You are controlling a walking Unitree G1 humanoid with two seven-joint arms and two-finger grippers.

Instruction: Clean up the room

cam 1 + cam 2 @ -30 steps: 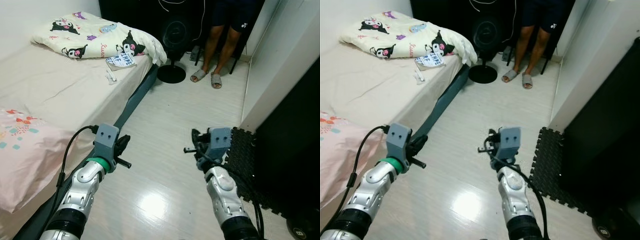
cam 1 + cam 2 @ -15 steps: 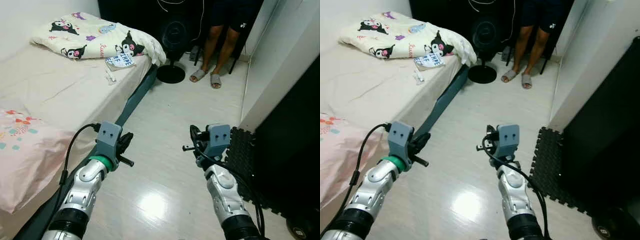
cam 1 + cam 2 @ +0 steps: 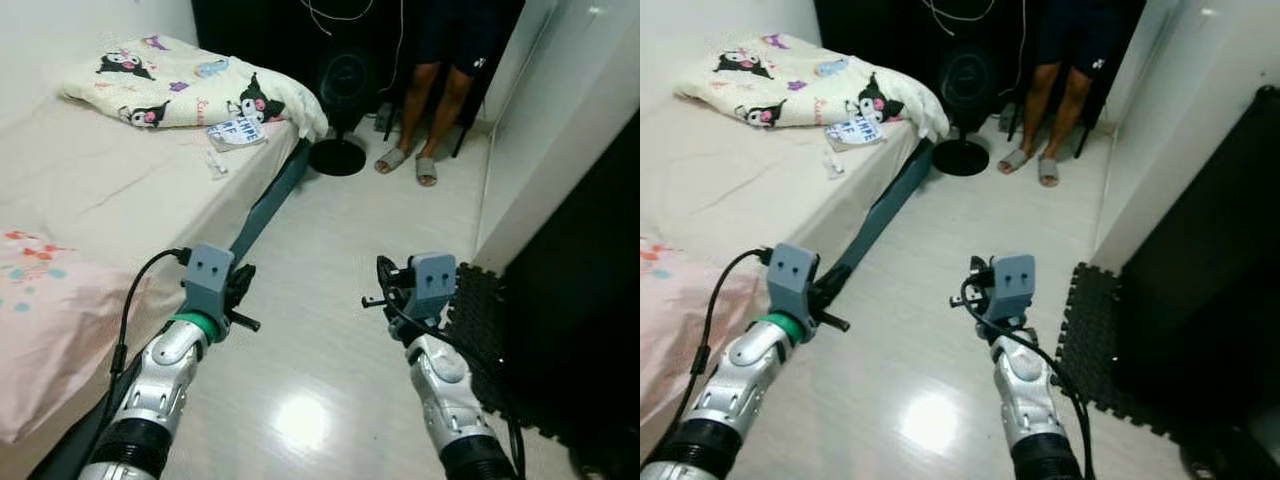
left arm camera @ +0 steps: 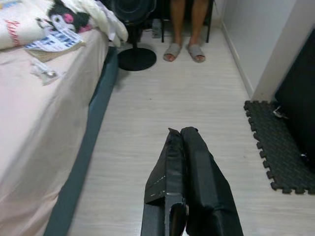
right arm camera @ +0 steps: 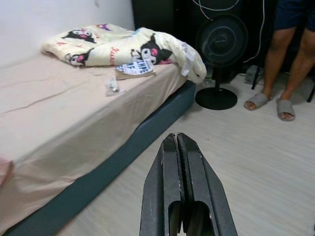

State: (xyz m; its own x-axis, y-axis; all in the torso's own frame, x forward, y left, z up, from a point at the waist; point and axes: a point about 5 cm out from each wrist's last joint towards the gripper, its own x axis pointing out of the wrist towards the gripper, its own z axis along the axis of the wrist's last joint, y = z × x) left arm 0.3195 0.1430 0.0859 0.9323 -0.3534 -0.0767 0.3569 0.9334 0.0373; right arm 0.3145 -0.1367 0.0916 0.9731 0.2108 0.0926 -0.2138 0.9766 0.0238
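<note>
A book with a blue and white cover lies on the bed beside a crumpled cartoon-print blanket. A small clear wrapper rests on the sheet just in front of the book. My left gripper is shut and empty, held over the floor close to the bed's dark edge. My right gripper is also shut and empty, out over the pale floor. Both hang well short of the book and wrapper.
A person in slippers sits at the far end next to a black floor fan. A black foam mat and a dark cabinet are at the right by a white wall. A pink pillow lies on the near bed.
The whole picture has shifted a little, so the camera moved slightly. Both arms hold the same pose with their fingers together.
</note>
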